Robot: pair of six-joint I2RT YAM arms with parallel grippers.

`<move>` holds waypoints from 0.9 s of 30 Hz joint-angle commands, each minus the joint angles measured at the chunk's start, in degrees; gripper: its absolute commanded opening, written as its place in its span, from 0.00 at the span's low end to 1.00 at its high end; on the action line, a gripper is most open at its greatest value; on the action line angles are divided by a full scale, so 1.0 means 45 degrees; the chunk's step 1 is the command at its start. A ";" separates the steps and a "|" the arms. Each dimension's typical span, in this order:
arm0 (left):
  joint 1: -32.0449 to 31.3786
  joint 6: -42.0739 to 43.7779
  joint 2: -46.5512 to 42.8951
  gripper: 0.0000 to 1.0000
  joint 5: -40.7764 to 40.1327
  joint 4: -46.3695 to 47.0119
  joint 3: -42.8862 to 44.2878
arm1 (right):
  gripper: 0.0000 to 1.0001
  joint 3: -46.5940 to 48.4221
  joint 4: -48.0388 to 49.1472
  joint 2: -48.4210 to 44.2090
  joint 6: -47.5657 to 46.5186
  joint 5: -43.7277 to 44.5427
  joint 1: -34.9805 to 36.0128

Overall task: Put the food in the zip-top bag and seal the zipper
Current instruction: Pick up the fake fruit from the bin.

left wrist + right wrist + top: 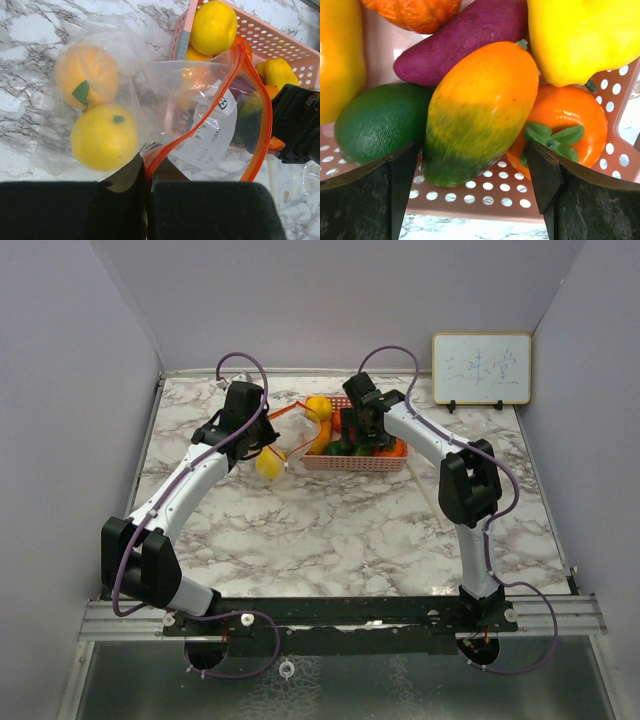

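Note:
The clear zip-top bag (150, 80) lies left of the pink basket, with an orange fruit (86, 75) and a yellow fruit (104, 136) inside. My left gripper (146, 172) is shut on the orange-red zipper (260, 135) midway along the mouth's left side and holds the mouth open. It shows in the top view (262, 445). My right gripper (472, 165) is open inside the basket, its fingers on either side of an orange-and-green mango (480, 110). Around it lie a green avocado (380, 120), a purple sweet potato (460, 40), an orange persimmon (570, 120) and a yellow pepper (585, 35).
The pink perforated basket (360, 462) stands at the back middle of the marble table, still holding several fruits. A small whiteboard (481, 368) leans on the back wall at the right. Purple cables loop above both wrists.

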 commanded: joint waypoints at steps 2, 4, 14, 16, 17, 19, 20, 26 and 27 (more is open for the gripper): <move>0.0067 0.0037 -0.0588 0.00 0.0292 0.0064 -0.0215 | 0.79 -0.0137 0.1264 0.0418 -0.0478 0.1255 -0.0030; 0.0068 0.0041 -0.0639 0.00 0.0310 0.0041 -0.0301 | 0.64 -0.0174 0.1470 0.0432 -0.0593 0.1484 -0.0030; 0.0071 0.0054 -0.0740 0.00 0.0298 0.0026 -0.0408 | 0.17 0.0067 0.1578 -0.0977 -0.1006 0.1433 -0.0030; 0.0081 0.0058 -0.0719 0.00 0.0274 0.0038 -0.0412 | 0.17 0.0179 0.1648 -0.1562 -0.1138 0.0689 -0.0030; 0.0083 0.0074 -0.0709 0.00 0.0273 0.0064 -0.0417 | 0.17 0.0203 0.1783 -0.2027 -0.1198 0.0196 -0.0030; 0.0072 0.0061 -0.0674 0.00 0.0305 0.0093 -0.0372 | 0.17 0.0145 0.2209 -0.2750 -0.1435 -0.0994 -0.0030; 0.0067 0.0060 -0.0648 0.00 0.0311 0.0100 -0.0337 | 0.17 0.0047 0.2547 -0.3148 -0.1438 -0.1694 -0.0030; 0.0101 0.0118 -0.0541 0.00 0.0302 0.0099 -0.0226 | 0.17 -0.0288 0.4957 -0.4372 -0.0952 -0.5675 0.0035; 0.0098 0.0098 -0.0513 0.00 0.0316 0.0113 -0.0211 | 0.17 -0.0342 0.5385 -0.4447 -0.0823 -0.6127 0.0098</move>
